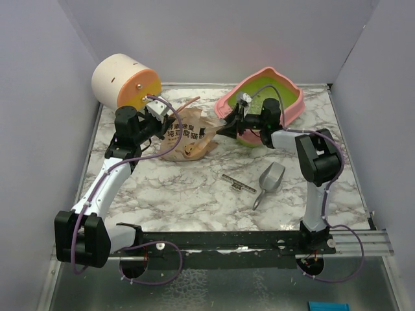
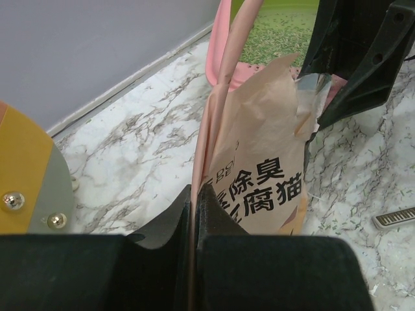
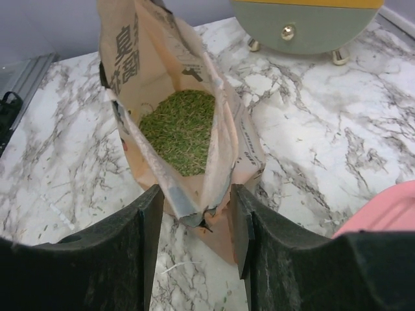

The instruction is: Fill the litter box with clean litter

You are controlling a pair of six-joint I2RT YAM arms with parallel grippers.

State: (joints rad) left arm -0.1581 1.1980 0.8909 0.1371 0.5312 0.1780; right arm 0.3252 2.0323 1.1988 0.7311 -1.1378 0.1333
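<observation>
I count one litter box (image 1: pixel 293 111) at one o'clock on the worktop (image 1: pixel 194 194). There is one cream-and-orange cylinder (image 1: pixel 123 81) at ten o'clock, one printed bag (image 1: pixel 188 139) near nine, one grey scoop (image 1: pixel 269 180) at four and one small slotted strip (image 1: pixel 238 183) at five. I run two pincers: the left pincer (image 2: pixel 194 207) and the right pincer (image 3: pixel 194 201). The litter (image 3: pixel 181 129) lies in two masses, one in the bag and one in the box, its grains beyond counting.

Pink litter box (image 1: pixel 228 103), green litter (image 3: pixel 181 129), marbled table (image 1: pixel 181 188)
</observation>
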